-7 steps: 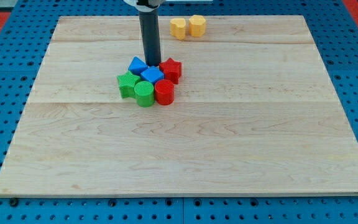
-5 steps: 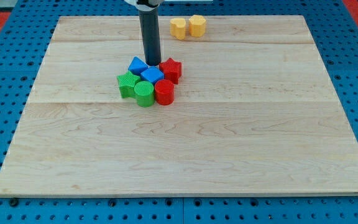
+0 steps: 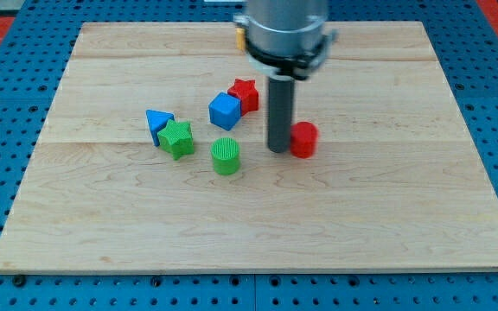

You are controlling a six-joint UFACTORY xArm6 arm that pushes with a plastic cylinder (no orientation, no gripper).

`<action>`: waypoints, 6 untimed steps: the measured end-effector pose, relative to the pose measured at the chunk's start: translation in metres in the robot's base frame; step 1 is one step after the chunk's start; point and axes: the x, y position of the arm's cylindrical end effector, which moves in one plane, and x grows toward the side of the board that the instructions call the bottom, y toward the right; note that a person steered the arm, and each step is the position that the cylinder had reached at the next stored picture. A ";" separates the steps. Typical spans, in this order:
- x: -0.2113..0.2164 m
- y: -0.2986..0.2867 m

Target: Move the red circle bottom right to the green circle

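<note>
Resting on the wooden board (image 3: 387, 225), my tip (image 3: 278, 149) stands just at the view's left of the red circle (image 3: 303, 139), touching it or very nearly so; being a plain rod, it has no jaws to open or close and holds nothing, it can only shove. The red circle lies to the view's right of the green circle (image 3: 226, 155) and a little higher in the view, well apart from it, so it is not yet at the bottom right of its target. It looks like a small, stiff, light plastic cylinder with a ribbed top, and I judge it will slide readily over the smooth wood and may roll off to one side of the rod if pushed off-centre, since its wall is round. There is nothing to grasp; the place to bear on is the middle of its side wall, on the face opposite to where it should travel. For a move down and slightly leftward in the view, I judge that face is the block's upper right side, so my tip would need to come round it first. A green star (image 3: 178, 138), blue triangle (image 3: 157, 123), blue cube (image 3: 225, 111) and red star (image 3: 245, 93) sit further to the view's left and top, clear of that path.
</note>
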 end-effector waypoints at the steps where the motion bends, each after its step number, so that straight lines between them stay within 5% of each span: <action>1: 0.008 -0.025; 2: -0.038 -0.034; 3: -0.034 0.052; 4: 0.049 0.100; 6: 0.030 0.044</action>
